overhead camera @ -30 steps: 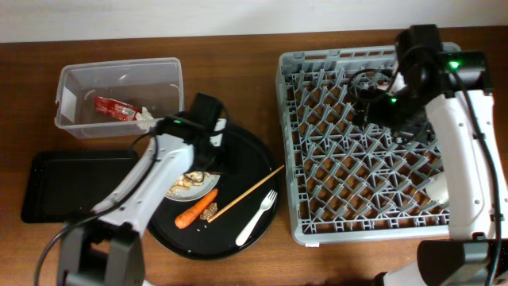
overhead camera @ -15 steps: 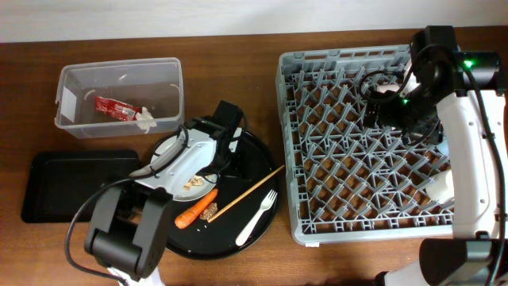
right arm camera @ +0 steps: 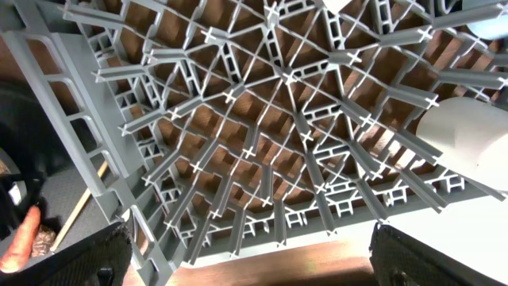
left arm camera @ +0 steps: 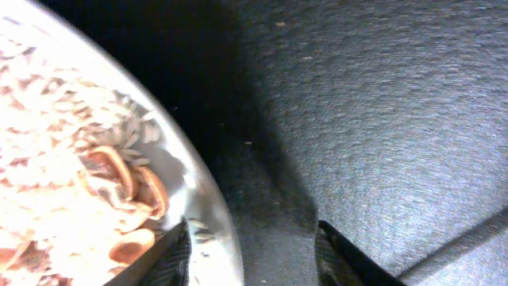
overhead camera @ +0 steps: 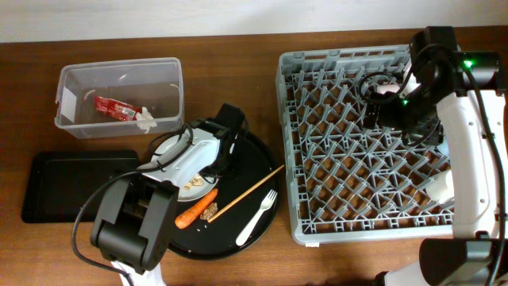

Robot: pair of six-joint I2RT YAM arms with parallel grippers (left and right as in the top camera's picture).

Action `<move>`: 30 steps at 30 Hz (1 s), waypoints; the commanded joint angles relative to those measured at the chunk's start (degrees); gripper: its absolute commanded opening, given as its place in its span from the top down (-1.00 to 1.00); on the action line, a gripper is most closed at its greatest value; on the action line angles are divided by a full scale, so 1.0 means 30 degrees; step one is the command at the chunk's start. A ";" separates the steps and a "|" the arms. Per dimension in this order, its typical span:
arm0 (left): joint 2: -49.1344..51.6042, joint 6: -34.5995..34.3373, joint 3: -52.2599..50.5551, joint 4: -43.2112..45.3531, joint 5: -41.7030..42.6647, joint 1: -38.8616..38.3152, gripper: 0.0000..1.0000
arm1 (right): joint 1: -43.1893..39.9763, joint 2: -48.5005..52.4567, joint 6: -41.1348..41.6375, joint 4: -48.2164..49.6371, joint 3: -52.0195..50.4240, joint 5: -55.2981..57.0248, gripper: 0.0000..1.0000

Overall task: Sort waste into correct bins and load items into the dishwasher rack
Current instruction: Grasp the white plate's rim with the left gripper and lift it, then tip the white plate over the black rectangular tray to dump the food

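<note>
- Far left I have the tub (overhead camera: 119,70), with the wrapper (overhead camera: 111,107) inside it.
- The flat tray (overhead camera: 55,187) lies just near of the tub.
- At centre, the round tray (overhead camera: 250,163) carries the plate (overhead camera: 163,151), carrot (overhead camera: 195,210), stick (overhead camera: 248,191) and fork (overhead camera: 258,216).
- The rack (overhead camera: 357,230) fills my right.

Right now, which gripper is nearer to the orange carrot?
Left. The left gripper straddles the plate rim on the round black tray, close to the carrot. The right gripper hangs over the dishwasher rack, well away from it.
</note>
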 commanded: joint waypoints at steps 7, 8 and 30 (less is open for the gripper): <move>0.0597 0.0066 -0.0117 -0.0911 -0.2302 -0.0044 0.99 | -0.0051 0.0044 -0.0015 -0.0226 -0.0102 0.0175 -0.98; 0.0597 0.0073 -0.0095 -0.1035 -0.2368 -0.0044 0.99 | -0.0051 0.0044 -0.0015 -0.0226 -0.0102 0.0175 -0.97; 0.0481 -0.2543 0.5734 -0.8561 -0.4284 -0.0044 0.99 | -0.0051 0.0044 -0.0015 -0.0284 -0.0102 0.0182 -0.97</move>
